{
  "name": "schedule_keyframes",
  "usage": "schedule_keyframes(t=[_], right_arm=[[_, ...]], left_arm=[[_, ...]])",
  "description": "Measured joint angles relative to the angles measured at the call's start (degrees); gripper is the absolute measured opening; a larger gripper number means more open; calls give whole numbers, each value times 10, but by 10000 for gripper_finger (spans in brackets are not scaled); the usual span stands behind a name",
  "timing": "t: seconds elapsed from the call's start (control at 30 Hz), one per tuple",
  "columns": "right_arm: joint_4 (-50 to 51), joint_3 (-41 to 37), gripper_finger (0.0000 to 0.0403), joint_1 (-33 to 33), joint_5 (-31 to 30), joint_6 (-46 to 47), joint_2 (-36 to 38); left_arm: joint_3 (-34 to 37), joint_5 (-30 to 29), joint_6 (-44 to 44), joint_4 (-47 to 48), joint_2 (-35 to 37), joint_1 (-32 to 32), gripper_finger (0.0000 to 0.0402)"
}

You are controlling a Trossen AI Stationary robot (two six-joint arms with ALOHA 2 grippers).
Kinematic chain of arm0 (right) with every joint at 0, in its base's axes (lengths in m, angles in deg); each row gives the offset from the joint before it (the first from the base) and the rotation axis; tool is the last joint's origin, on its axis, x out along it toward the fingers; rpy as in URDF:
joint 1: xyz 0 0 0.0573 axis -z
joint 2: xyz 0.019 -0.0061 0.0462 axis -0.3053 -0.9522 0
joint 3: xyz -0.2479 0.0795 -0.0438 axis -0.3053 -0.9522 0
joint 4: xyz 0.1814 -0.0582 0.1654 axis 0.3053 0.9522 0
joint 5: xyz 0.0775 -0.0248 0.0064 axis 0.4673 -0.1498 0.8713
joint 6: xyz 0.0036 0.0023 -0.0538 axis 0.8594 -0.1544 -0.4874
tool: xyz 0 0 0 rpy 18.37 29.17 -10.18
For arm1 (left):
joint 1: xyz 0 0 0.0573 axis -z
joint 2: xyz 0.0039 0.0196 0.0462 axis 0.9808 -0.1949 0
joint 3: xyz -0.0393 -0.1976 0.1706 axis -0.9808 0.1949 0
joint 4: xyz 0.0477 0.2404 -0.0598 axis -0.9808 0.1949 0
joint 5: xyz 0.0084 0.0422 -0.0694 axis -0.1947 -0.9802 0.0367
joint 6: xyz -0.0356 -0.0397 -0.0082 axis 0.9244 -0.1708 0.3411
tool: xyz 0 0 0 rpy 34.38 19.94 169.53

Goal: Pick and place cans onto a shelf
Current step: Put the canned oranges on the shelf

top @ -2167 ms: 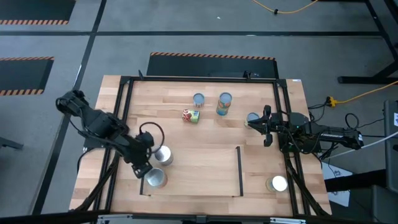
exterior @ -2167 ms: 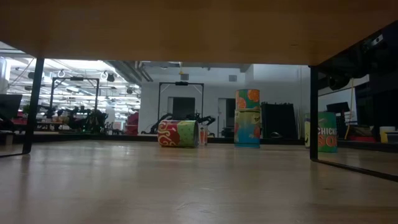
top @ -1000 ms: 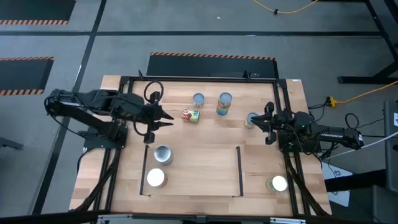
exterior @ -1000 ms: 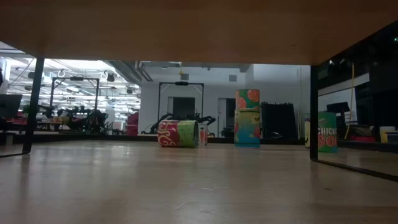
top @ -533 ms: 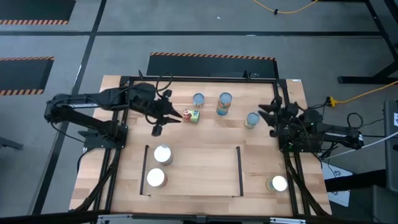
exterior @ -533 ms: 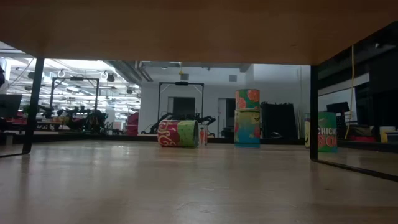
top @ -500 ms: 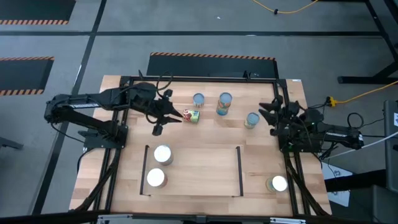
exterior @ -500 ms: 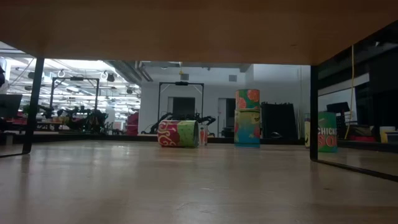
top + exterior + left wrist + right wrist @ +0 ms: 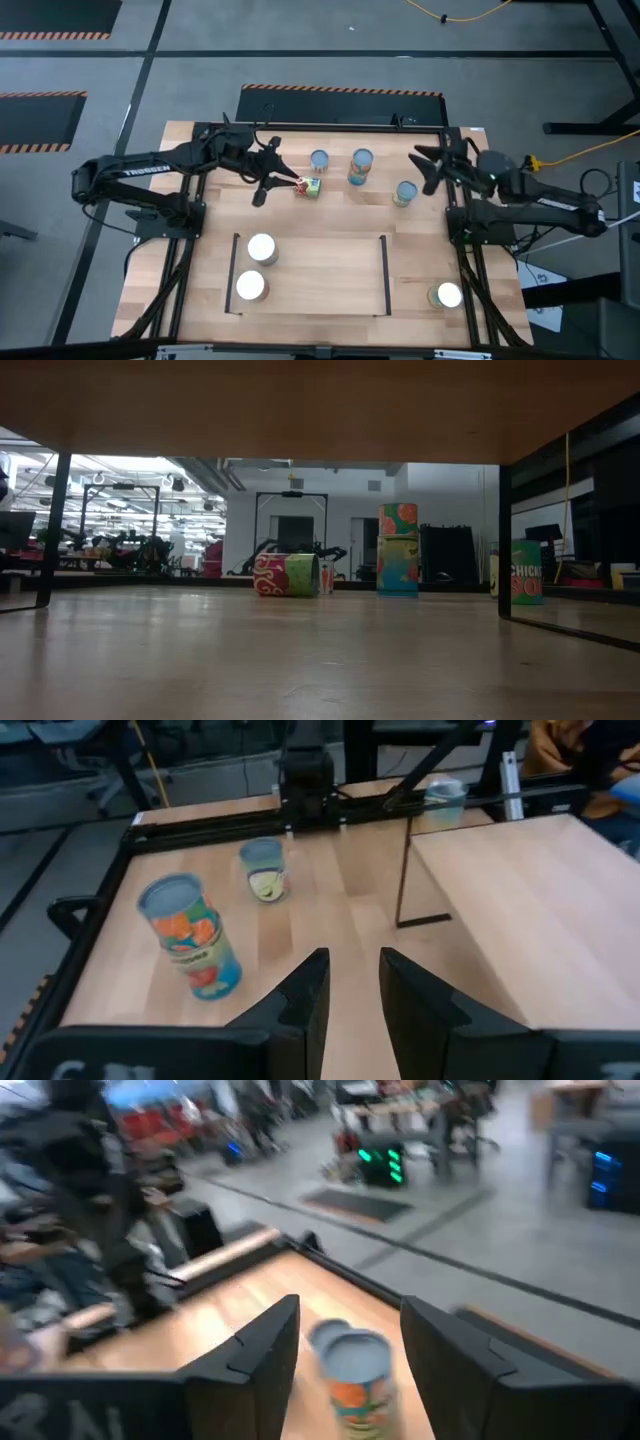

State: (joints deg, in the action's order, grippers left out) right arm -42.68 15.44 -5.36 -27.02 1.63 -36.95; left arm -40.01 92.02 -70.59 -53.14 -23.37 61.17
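A red, green and yellow can [image 9: 307, 186] lies on its side on the table; it also shows in the low view [image 9: 285, 575]. My left gripper [image 9: 272, 186] is part open, high above the table. A small blue can [image 9: 319, 160], two stacked cans and a fourth can [image 9: 405, 192] stand near the far edge. My right gripper [image 9: 423, 167] is open and empty, just beyond the fourth can. Two cans [image 9: 261, 248] [image 9: 250, 286] stand on the shelf [image 9: 320, 275] at its left end.
One more can [image 9: 448, 295] stands at the near right, outside the shelf's right rail [image 9: 385, 275]. A black outer frame [image 9: 320, 127] runs around the table. The shelf's middle and right part show bare wood. The low view shows a green-labelled can [image 9: 525, 572] at the right.
My left gripper has gone toward the table's right and far edge, high above the table. My right gripper has drawn back from the standing can beside it, toward the far edge; that can stays upright where it was.
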Motion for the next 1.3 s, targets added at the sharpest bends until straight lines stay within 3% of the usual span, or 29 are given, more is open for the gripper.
schedule_keyframes(t=[0.2,0.43,0.63,1.0,1.3], right_arm=[[86,109,180,89,55,0,-127],[150,213,180,198,188,0,-270],[155,260,180,247,291,-2,-368],[155,272,180,262,303,-4,-487],[155,272,180,262,356,-18,-538]], left_arm=[[30,0,0,-19,0,-10,83],[38,0,2,-18,0,-11,83],[38,0,2,-18,0,-11,83],[38,0,2,-18,0,-11,83],[38,0,3,-18,0,-11,83]])
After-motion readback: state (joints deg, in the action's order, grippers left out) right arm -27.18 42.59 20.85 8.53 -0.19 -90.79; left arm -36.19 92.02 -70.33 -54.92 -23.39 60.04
